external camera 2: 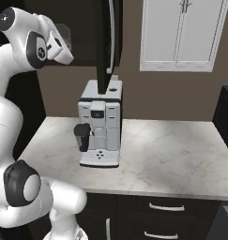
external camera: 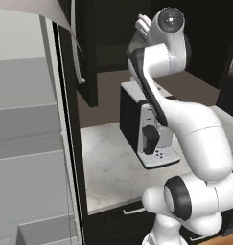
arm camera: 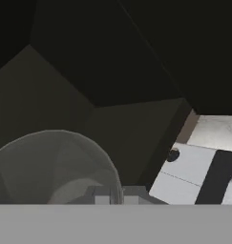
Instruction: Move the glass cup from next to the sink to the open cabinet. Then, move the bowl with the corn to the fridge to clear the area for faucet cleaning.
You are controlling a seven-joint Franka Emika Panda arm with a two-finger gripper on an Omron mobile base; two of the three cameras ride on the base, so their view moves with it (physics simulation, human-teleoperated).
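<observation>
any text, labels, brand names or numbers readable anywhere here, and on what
None can be read.
The coffee machine has a small dark panel and dots on its front, too small and blurred to read as text.
The glass cup, the cabinet and the counter carry no lettering.

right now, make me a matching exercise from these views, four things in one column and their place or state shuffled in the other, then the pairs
Things:
1. glass cup
2. coffee machine
3. cabinet door
4. gripper

Places or states:
A. swung open, above the coffee machine
B. shut on the cup's rim
C. standing on the marble counter
D. held up at the mouth of the dark cabinet

Pairs: 1-D, 2-C, 3-A, 4-B
</observation>
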